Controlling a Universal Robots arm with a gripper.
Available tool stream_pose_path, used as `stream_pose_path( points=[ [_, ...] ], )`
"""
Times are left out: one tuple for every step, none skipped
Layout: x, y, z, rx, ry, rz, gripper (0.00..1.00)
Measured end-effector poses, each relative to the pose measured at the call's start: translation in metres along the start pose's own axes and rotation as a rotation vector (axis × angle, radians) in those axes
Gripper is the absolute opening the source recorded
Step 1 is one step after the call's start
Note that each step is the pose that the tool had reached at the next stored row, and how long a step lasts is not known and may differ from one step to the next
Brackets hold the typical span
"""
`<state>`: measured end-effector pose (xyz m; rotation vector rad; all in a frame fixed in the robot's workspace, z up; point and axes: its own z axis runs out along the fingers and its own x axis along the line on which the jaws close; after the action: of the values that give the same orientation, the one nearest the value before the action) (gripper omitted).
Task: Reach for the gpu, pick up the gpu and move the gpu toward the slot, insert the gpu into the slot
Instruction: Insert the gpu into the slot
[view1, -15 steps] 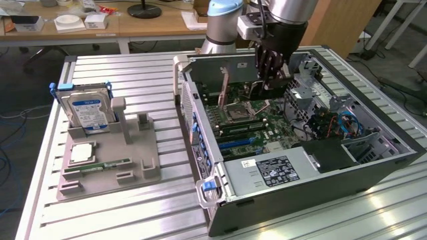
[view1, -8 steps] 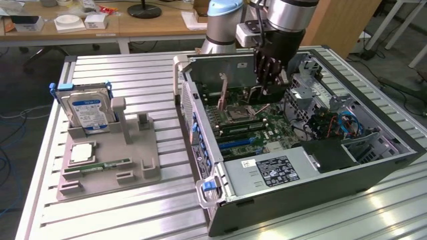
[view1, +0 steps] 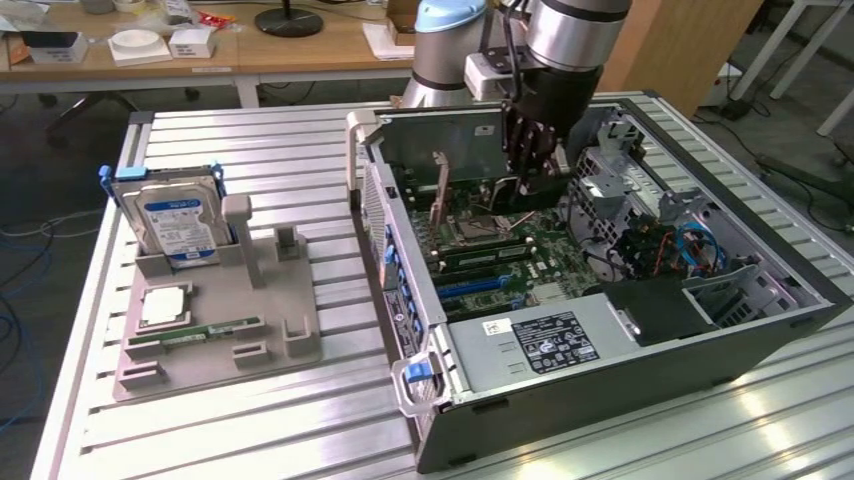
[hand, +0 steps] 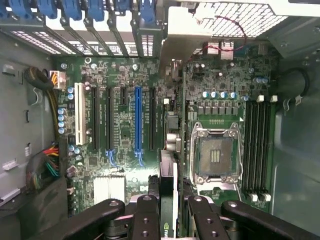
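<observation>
On the counter (view1: 254, 150), toward the edge at the exterior view's left, the hard drive (view1: 176, 215) stands in the grey tray (view1: 274, 310); the open computer case (view1: 641, 350) sits toward the opposite edge; inside it my fingers (hand: 169, 200) are clamped on the gpu (hand: 167, 165), held edge-on above the green motherboard (hand: 125, 150); it hangs beside the blue slot (hand: 138, 120), toward the CPU socket (hand: 215, 157), not yet seated.

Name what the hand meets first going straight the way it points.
Likely the green motherboard beside the square silver CPU socket; the thin black circuit card in the hand leads, depth unclear.
</observation>
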<state>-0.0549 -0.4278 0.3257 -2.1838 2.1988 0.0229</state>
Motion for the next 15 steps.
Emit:
stream_pose_path(
  points=[
    [0.002,0.0001,0.0001,-0.0001,0.0001,0.000,0.27],
    [0.004,0.0001,0.0002,-0.0001,0.0002,-0.001,0.27],
    [0.007,0.0001,0.0005,-0.0001,0.0000,-0.001,0.27],
    [0.009,0.0000,0.0008,-0.0001,0.0001,-0.002,0.27],
    [0.012,0.0000,0.0011,-0.0001,0.0000,-0.003,0.27],
    [0.013,0.0000,0.0016,-0.0001,0.0000,-0.004,0.27],
    [0.014,0.0001,0.0024,-0.0002,0.0005,-0.004,0.27],
    [0.015,0.0002,0.0036,-0.0001,0.0010,-0.004,0.27],
    [0.016,0.0004,0.0048,-0.0001,0.0023,-0.004,0.27],
    [0.016,0.0009,0.0061,-0.0001,0.0041,-0.004,0.27],
    [0.016,0.0027,0.0077,-0.0002,0.0057,-0.004,0.27],
    [0.016,0.0062,0.0095,-0.0002,0.0062,-0.004,0.27],
    [0.016,0.0094,0.0113,-0.0001,0.0067,-0.003,0.27],
    [0.016,0.0121,0.0129,0.0000,0.0073,-0.002,0.27],
    [0.016,0.0139,0.0146,-0.0001,0.0077,-0.001,0.27]
  ],
)
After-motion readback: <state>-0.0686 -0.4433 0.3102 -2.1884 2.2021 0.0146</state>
